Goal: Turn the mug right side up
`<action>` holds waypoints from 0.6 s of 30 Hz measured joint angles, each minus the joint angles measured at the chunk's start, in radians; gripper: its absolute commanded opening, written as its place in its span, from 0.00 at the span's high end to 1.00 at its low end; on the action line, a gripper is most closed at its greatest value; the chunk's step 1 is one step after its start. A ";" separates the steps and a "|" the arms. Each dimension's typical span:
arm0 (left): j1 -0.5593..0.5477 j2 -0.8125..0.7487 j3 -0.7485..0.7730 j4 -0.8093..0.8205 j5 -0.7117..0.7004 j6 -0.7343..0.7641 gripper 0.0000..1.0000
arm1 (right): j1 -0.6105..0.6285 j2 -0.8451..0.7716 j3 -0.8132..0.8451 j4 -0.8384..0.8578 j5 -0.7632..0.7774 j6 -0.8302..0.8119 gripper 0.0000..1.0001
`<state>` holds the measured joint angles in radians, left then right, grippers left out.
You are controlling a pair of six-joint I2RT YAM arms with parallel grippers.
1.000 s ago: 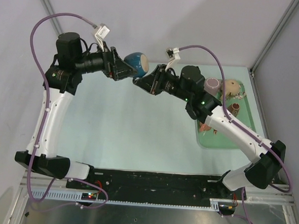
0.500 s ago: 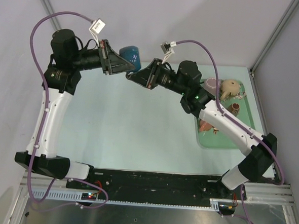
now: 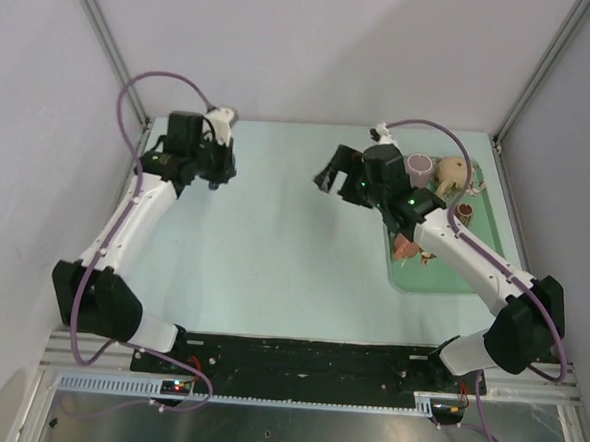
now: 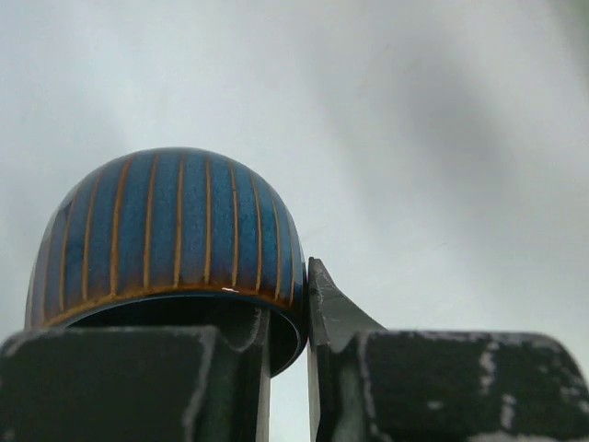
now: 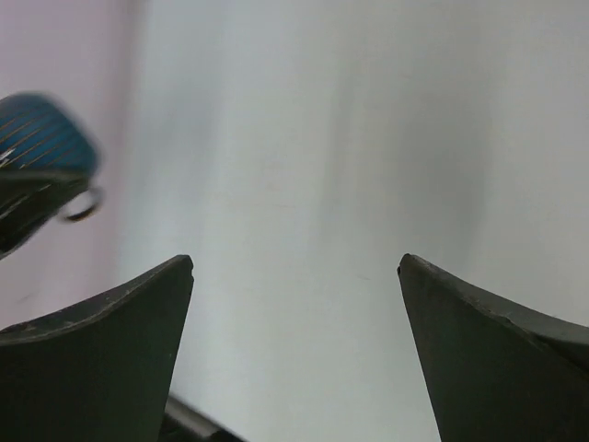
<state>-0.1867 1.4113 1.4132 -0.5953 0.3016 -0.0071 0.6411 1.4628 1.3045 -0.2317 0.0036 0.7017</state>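
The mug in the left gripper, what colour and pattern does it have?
The mug is blue with thin orange-brown stripes, clearest in the left wrist view.

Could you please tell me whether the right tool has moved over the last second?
Yes: the right tool has pulled back rightward, nearer the green tray.

Top: overhead from rear, wide | left wrist: close on mug [image 4: 166,230] | right wrist: farther, same mug at left edge
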 measured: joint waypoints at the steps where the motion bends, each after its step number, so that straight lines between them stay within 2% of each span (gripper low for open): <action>1: -0.007 0.015 -0.032 -0.018 -0.072 0.066 1.00 | -0.011 -0.012 -0.020 -0.058 0.054 -0.005 0.01; 4: -0.019 0.060 -0.115 -0.063 -0.236 0.232 1.00 | -0.043 -0.034 -0.057 -0.233 0.224 -0.002 0.01; 7: -0.018 0.093 -0.187 -0.098 -0.328 0.360 1.00 | -0.062 -0.051 -0.093 -0.385 0.409 0.014 0.04; 13: -0.009 0.114 -0.284 -0.127 -0.280 0.503 1.00 | -0.126 -0.075 -0.239 -0.537 0.627 0.099 0.13; 18: 0.002 0.184 -0.297 -0.092 -0.201 0.514 1.00 | -0.142 -0.113 -0.367 -0.541 0.685 0.185 0.19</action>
<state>-0.1852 1.5955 1.1164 -0.6868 0.1001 0.5068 0.4988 1.3502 0.9379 -0.7723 0.6888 0.8871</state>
